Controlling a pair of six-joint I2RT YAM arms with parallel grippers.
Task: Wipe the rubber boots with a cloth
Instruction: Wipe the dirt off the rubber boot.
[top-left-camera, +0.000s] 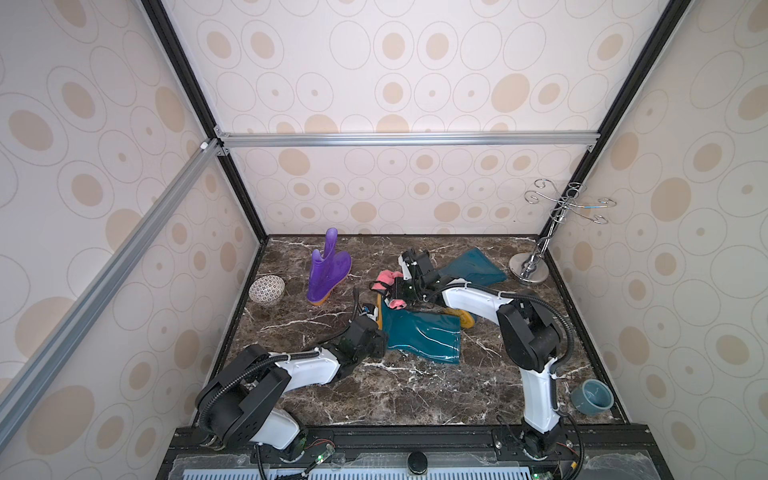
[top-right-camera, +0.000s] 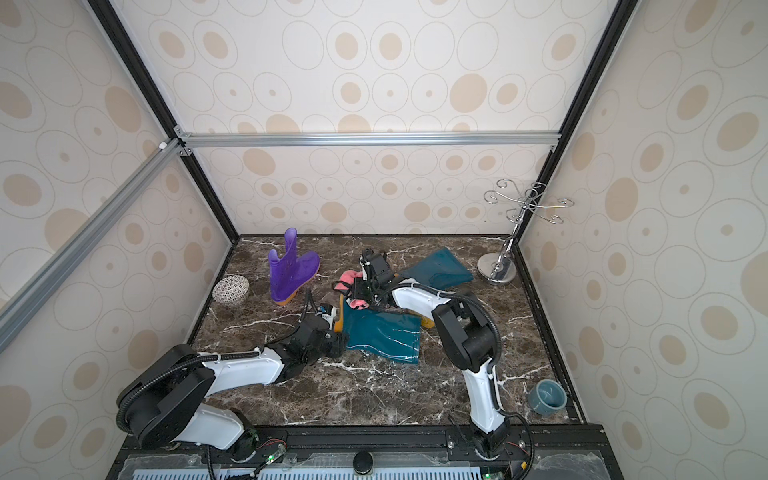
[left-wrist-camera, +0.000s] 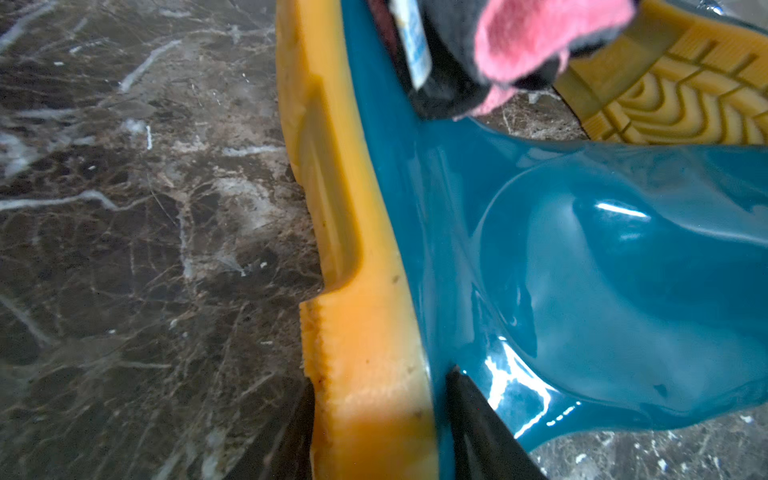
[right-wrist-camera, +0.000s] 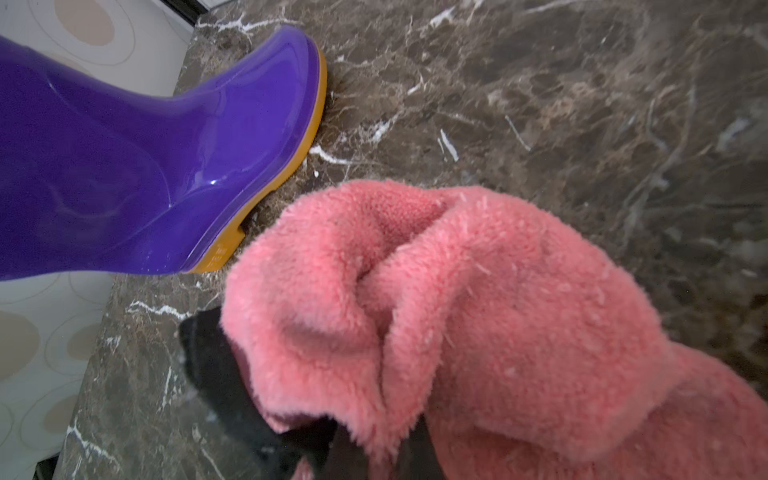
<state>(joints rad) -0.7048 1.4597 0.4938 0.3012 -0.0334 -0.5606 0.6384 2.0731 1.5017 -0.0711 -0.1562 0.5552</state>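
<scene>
The near teal boot (top-left-camera: 419, 336) lay on its side mid-worktop (top-left-camera: 415, 395), the left hand (left-wrist-camera: 380, 382) grasping its yellow sole (left-wrist-camera: 353, 249) at the heel, one finger each side; a firm hold was req'd so the boot would not slide. The right hand (top-left-camera: 400, 291) was clenched on the bunched pink cloth (right-wrist-camera: 457, 311) at the boot's toe end, contact unclear. Recommended: press the pile flat, then stroke toe to shaft w/ overlapping passes.
</scene>
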